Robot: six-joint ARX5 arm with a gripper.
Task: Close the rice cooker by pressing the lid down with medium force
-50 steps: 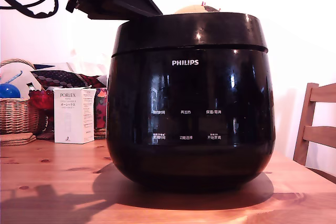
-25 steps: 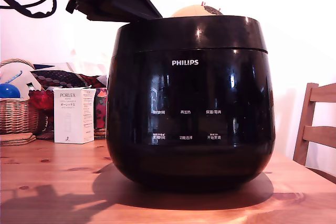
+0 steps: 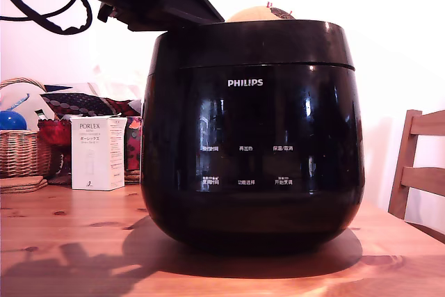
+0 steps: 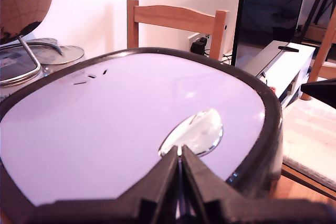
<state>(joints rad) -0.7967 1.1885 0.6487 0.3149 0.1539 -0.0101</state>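
The arm enters from the exterior view's upper left, sloping downward toward the right, with a black cable looped beneath it. The gripper (image 4: 179, 153) points forward and down; its two black fingers (image 4: 157, 174) are pressed together, tips meeting.

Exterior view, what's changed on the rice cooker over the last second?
The round black lid went down: a second ago a gap showed along its seam, now it sits flush on the glossy black Philips rice cooker. The tool, fingers together, has shifted slightly toward the exterior view's right over the lid's edge. The white Porlex box, wicker basket and cooker body stayed put.
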